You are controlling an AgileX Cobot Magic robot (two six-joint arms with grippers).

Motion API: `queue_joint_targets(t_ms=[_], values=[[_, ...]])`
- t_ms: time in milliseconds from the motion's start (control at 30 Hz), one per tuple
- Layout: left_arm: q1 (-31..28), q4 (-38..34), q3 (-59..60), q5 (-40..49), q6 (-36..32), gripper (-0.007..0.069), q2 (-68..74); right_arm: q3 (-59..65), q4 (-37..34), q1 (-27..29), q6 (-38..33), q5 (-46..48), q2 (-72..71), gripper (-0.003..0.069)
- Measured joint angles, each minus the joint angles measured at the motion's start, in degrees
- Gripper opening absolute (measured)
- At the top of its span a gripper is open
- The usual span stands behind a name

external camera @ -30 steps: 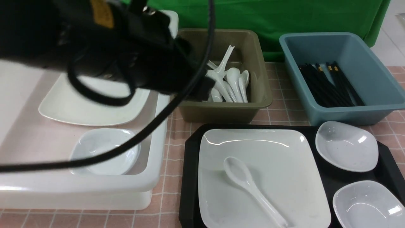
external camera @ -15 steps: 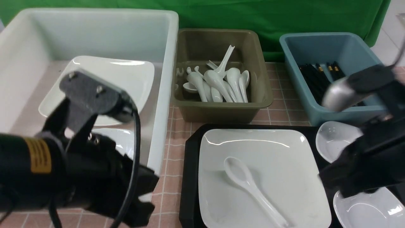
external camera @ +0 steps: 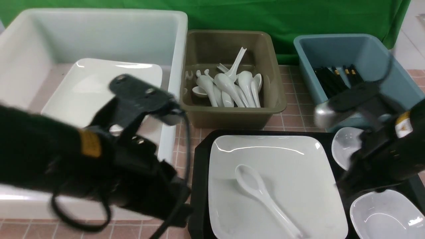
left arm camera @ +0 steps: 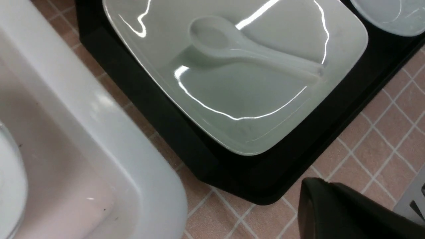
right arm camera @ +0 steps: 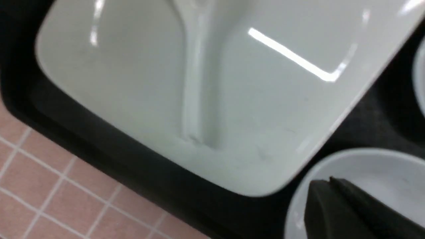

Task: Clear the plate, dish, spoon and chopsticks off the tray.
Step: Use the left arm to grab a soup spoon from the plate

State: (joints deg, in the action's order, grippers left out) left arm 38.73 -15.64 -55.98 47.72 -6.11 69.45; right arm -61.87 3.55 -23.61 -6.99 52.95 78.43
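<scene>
Left tool point(left arm camera: 323, 182), right tool point(right arm camera: 327, 182): both closed, empty. Spoon point(external camera: 262, 194), lower centre: could slide if plate point(external camera: 308, 172) tips.

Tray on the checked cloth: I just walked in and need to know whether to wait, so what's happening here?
The robot is clearing the tray, and neither gripper holds anything. The spoon lies on the big plate, and two small dishes sit beside it. Chopsticks lie in the blue tub.
</scene>
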Motion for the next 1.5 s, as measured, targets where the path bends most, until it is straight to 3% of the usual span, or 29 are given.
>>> queue_joint_targets(t_ms=[233,433,633,667,700,800,967,1200,1367,1433,1500], values=[[6.0,0.8,-14.8,6.6,-5.0,0.0021,17.6,0.1,-2.5,15.4,-2.6,9.7,-1.8,0.003],[9.8,1.6,-24.4,6.8,-17.4,0.0073,31.2,0.1,-7.1,17.7,-6.8,8.7,-6.9,0.003],[10.0,-0.9,-28.2,4.3,-34.8,0.0281,40.3,0.1,-7.6,17.7,-7.3,7.9,-10.9,0.003],[10.0,-1.0,-28.2,4.2,-34.8,0.029,40.5,0.1,-7.6,17.7,-7.3,7.9,-11.0,0.003],[10.0,-1.9,-28.4,2.2,-39.3,0.0365,41.8,0.1,-7.6,17.7,-7.3,7.9,-11.5,0.003],[10.0,-2.4,-28.5,-0.5,-46.5,0.0491,43.8,0.1,-7.7,17.7,-7.3,7.9,-12.0,0.003],[10.0,-0.9,-28.6,-2.4,-52.3,0.0579,46.9,0.1,-7.7,17.7,-7.2,7.9,-12.0,0.003],[10.0,1.9,-28.6,-7.3,-53.4,0.0522,49.7,0.1,-8.2,17.7,-7.1,7.9,-12.0,0.0032],[10.0,1.8,-28.7,-7.5,-53.4,0.0299,50.0,0.1,-9.2,17.7,-7.1,7.9,-12.0,0.0032],[10.0,1.8,-28.7,-6.6,-52.2,0.0144,50.0,0.1,-9.2,17.7,-7.1,7.8,-12.0,0.0032],[10.0,1.7,-28.7,-6.4,-51.0,0.0089,49.8,0.1,-9.2,17.7,-7.1,7.7,-12.0,0.0032]])
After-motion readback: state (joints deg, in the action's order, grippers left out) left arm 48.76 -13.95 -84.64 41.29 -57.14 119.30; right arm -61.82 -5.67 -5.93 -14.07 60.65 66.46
